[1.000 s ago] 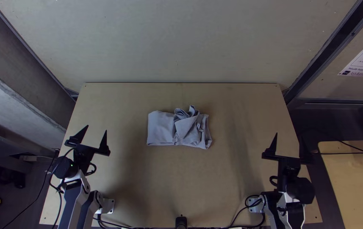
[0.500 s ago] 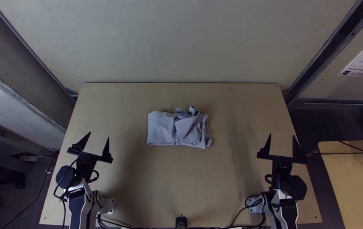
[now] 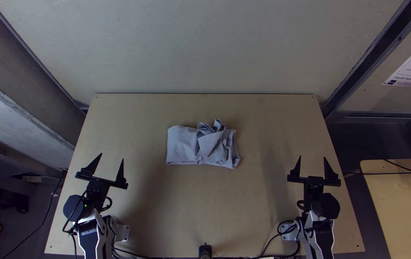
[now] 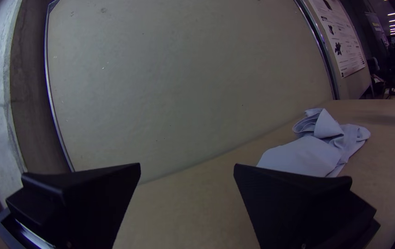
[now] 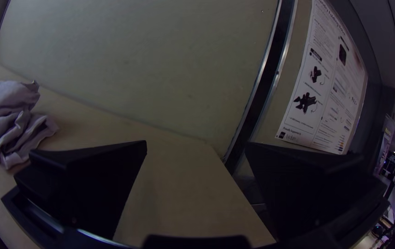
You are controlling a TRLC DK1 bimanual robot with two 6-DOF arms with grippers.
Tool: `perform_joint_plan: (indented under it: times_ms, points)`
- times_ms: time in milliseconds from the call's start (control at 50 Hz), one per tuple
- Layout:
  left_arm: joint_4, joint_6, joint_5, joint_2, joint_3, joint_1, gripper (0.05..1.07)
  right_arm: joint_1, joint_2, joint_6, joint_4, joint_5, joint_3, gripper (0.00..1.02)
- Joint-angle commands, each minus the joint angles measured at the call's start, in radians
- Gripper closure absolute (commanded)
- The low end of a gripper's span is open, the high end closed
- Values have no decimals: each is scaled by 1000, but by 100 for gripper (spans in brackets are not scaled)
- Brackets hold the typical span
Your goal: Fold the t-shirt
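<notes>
Folded shirt (image 3: pixel 182 145), bunched at one end.
Left gripper (image 3: pixel 111 170) and right gripper (image 3: pixel 312 169): fingers wide apart.

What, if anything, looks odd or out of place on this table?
The grey shirt looks untidy: in the top view its left part lies fairly flat and smooth, while the right part is bunched and creased, with a twisted bit of cloth poking out at the far side. I see nothing spilled or damaged.
</notes>
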Motion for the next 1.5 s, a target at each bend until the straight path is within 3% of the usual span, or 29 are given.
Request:
perform_joint_plan:
  times_ms: [0,1480]
  points:
    - [-23,-7,6,3,-48,-10,10,-22,1,16,-6,-3,-18,4]
    - [-24,-36,4,-19,-48,-21,10,-31,-1,18,-4,-3,-18,4]
